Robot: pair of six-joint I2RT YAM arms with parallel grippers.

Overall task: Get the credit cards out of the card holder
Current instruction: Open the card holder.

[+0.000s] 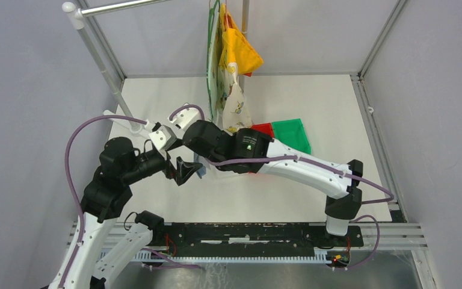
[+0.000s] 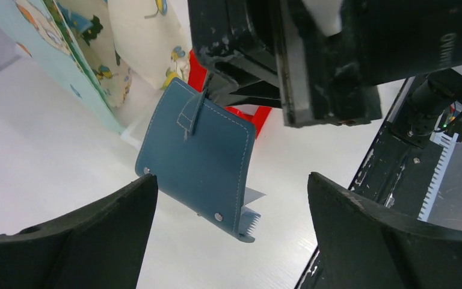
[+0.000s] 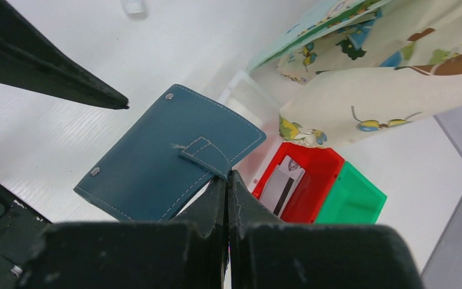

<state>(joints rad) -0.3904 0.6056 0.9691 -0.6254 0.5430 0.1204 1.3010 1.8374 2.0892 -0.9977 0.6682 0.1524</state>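
Note:
The teal-blue card holder [image 3: 150, 165] hangs closed above the white table, held by its small tab. My right gripper [image 3: 227, 176] is shut on that tab [image 3: 207, 155]. In the left wrist view the card holder [image 2: 198, 159] hangs just ahead of my left gripper [image 2: 231, 183], which is open and empty with a finger on each side of it. A pale corner [image 2: 252, 196] shows behind its lower edge; I cannot tell if it is a card. Two overlapping pale grey-white credit cards, one with a dark stripe, lie in the red bin [image 3: 322, 165]. In the top view both grippers meet near the card holder [image 1: 200, 171].
A green bin [image 1: 292, 135] sits beside the red bin [image 1: 264, 128], and a white bin [image 3: 240, 90] is by them. Patterned cloth bags [image 1: 228, 72] hang from a rail over the table's middle back. A slanted metal post [image 1: 99, 57] stands at the left.

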